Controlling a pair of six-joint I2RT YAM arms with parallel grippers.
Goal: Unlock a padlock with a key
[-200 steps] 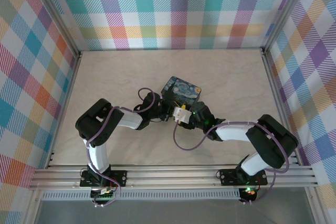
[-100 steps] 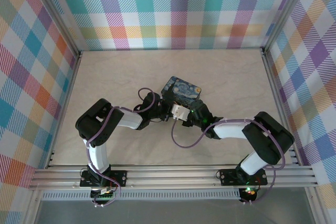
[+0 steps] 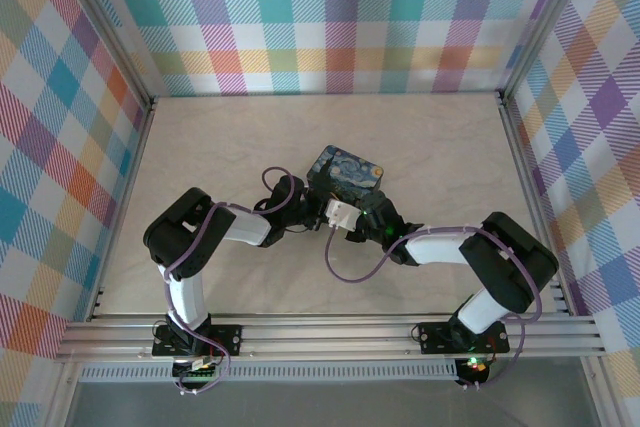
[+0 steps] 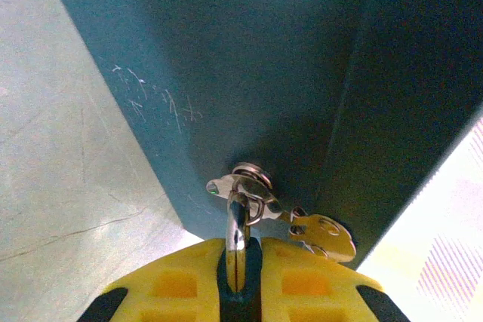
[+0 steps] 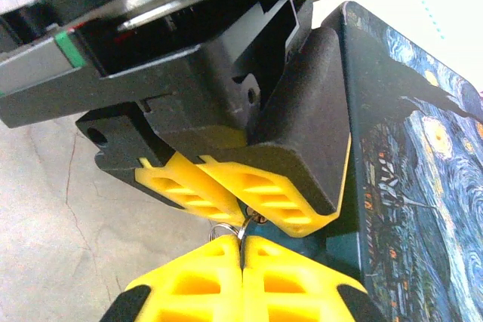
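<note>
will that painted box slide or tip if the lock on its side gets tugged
Likely slide, not tip: the box lies low and flat on a smooth table. It looks small, probably light, so a tug on the padlock at its side could drag it. The left gripper, shut on the padlock, may steady it.

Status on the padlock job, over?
Both grippers shut. Left gripper pinches the padlock at the box clasp. Right gripper nips the key. Grippers tip to tip, tight quarters.
</note>
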